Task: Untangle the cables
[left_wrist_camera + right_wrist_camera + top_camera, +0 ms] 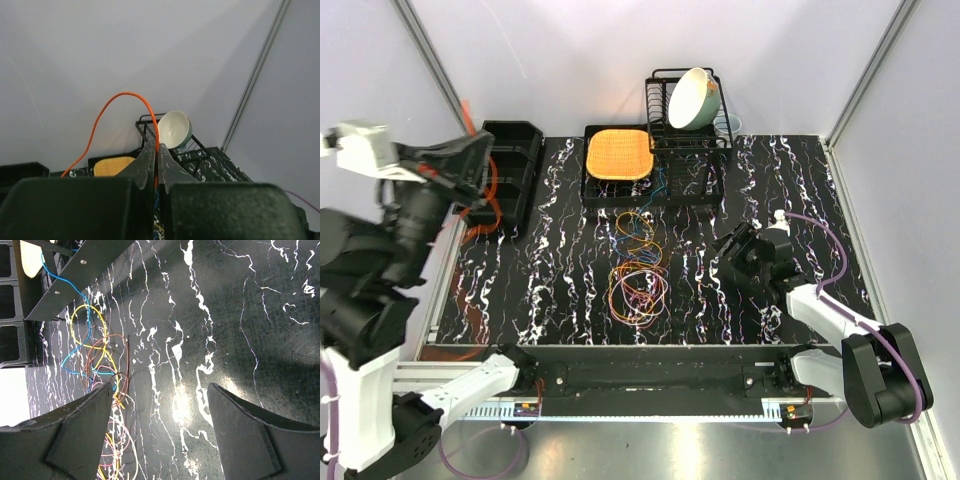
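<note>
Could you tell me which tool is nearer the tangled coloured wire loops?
Right: the right tool is just right of the tangled coloured wire loops; the left tool is raised far to their left.

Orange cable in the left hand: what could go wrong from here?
The orange cable pinched in the shut left hand drapes across the black bin, so pulling could snag it there. The right hand is open and holds nothing, so the tangled pile may drag along. A blue cable runs over the front edge of the dish rack and could catch.
</note>
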